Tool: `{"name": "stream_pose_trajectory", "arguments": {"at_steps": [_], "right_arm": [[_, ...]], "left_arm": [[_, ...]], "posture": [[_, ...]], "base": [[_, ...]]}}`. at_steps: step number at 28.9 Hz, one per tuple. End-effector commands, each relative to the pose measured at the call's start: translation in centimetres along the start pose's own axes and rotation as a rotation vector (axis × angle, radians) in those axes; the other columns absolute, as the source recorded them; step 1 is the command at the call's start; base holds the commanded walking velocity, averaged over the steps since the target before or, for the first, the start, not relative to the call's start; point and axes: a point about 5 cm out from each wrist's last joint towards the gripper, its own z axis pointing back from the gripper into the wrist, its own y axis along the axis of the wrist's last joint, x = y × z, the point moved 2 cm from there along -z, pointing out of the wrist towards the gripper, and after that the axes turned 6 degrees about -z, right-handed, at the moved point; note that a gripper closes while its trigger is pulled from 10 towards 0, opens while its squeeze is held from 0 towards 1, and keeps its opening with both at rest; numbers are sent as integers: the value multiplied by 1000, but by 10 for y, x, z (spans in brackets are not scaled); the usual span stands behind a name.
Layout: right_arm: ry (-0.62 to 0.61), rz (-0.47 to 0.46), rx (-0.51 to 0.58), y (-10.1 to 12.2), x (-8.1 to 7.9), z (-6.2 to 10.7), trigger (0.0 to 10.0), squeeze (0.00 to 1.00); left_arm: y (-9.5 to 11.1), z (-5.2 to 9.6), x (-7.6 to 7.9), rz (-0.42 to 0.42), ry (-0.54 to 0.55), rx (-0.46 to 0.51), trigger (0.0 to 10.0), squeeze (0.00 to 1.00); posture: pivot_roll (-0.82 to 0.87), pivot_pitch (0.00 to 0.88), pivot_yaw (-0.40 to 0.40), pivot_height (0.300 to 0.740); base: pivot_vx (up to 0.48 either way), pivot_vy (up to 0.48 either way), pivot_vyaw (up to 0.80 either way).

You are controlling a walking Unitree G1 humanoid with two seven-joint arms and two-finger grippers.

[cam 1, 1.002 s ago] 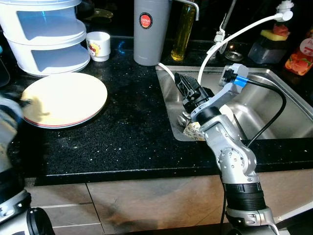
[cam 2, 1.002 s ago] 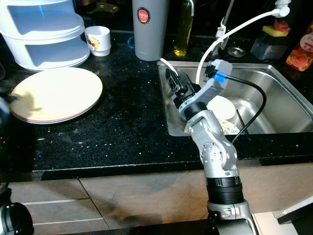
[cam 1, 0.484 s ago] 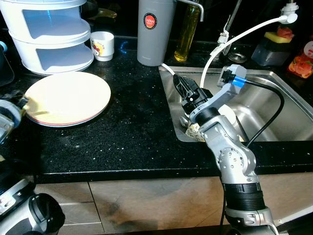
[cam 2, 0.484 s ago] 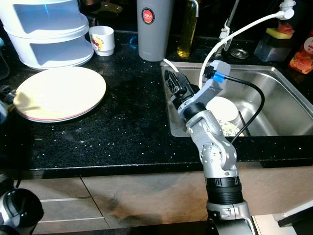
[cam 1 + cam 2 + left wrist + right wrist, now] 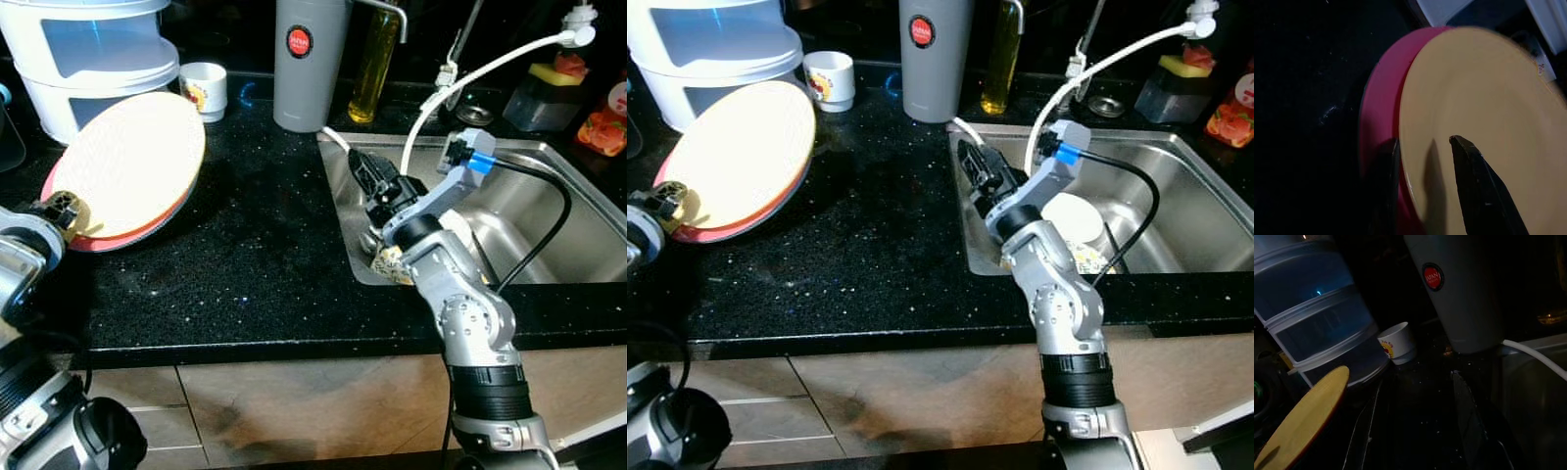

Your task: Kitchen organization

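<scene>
A yellow plate (image 5: 127,162) lies stacked on a pink plate (image 5: 122,230). Both stand tilted, their near-left rim low over the black counter (image 5: 255,255) and their far edge raised beside the white tiered container (image 5: 88,59). My left gripper (image 5: 67,211) is open at that low rim. In the left wrist view one finger sits over the yellow plate (image 5: 1484,127) and the other over the pink plate (image 5: 1383,117). My right gripper (image 5: 370,174) hovers open and holding nothing at the left edge of the steel sink (image 5: 578,186).
A grey flask (image 5: 312,59), an oil bottle (image 5: 375,54) and a white cup (image 5: 206,88) stand along the back of the counter. A white dish (image 5: 1073,215) lies in the sink under a white faucet hose (image 5: 470,73). A sponge holder (image 5: 549,93) sits back right.
The two stacked plates lay flat on the counter; my left gripper has pressed down their near-left rim so they now stand tilted. The right arm has not moved.
</scene>
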Motion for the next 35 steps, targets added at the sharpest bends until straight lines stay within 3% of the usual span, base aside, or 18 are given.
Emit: {"name": "stream_pose_trajectory", "arguments": {"at_steps": [1, 5, 11, 18, 21, 22, 23, 24, 25, 26, 27, 30, 35], "right_arm": [[2, 5, -13, -1, 0, -1, 10000, 0], [5, 6, -4, 0, -1, -2, 10000, 0], [-1, 10, -4, 1, 1, 0, 10000, 0], [9, 12, -1, 2, -2, -3, 10000, 0], [11, 12, -5, 1, -2, -3, 10000, 0], [12, 13, -5, 2, -2, -3, 10000, 0], [12, 13, -5, 2, -2, -3, 10000, 0], [12, 15, -3, 2, -2, -3, 10000, 0], [12, 16, -2, 3, -2, -3, 10000, 0], [12, 16, -2, 3, -2, -3, 10000, 0], [11, 17, 0, 4, -2, -3, 10000, 0], [7, 19, 3, 6, -1, -3, 10000, 0], [6, 22, 5, 6, 0, -4, 10000, 0]], "left_arm": [[-12, -4, -7, -6, 34, -74, 10000, 0], [-16, -11, -4, 46, 41, -91, 10000, 0], [-10, -20, 6, 151, 8, -44, 10000, 0], [-1, -32, 27, 278, -27, 6, 10000, 0], [-8, -39, 34, 302, -32, -25, 10000, 0], [-17, -42, 33, 318, -13, -53, 5647, 0], [-17, -42, 33, 318, -13, -53, 5647, 0], [-22, -43, 31, 320, 3, -72, 3961, 0], [-26, -45, 29, 323, 20, -90, 1098, 0], [-26, -45, 29, 323, 20, -90, 1098, 0], [-30, -46, 28, 326, 29, -102, 0, 0], [-32, -46, 32, 351, 33, -106, 0, 0], [-14, -39, 55, 375, -121, -30, 0, 0]], "posture": [[222, 81, -89, 740], [211, 77, -84, 740], [209, 77, -85, 740], [205, 73, -91, 740], [202, 66, -96, 740], [202, 66, -96, 740], [202, 66, -96, 740], [202, 66, -96, 740], [202, 66, -96, 740], [202, 66, -96, 740], [202, 66, -96, 740], [183, 66, -99, 740], [185, 66, -101, 740]], "base": [[0, 0, 0], [0, 0, 0], [0, 0, 0], [0, 0, 0], [0, 0, 0], [0, 0, 0], [0, 0, 0], [0, 0, 0], [0, 0, 0], [0, 0, 0], [0, 0, 0], [0, 0, 0], [0, 0, 0]]}}
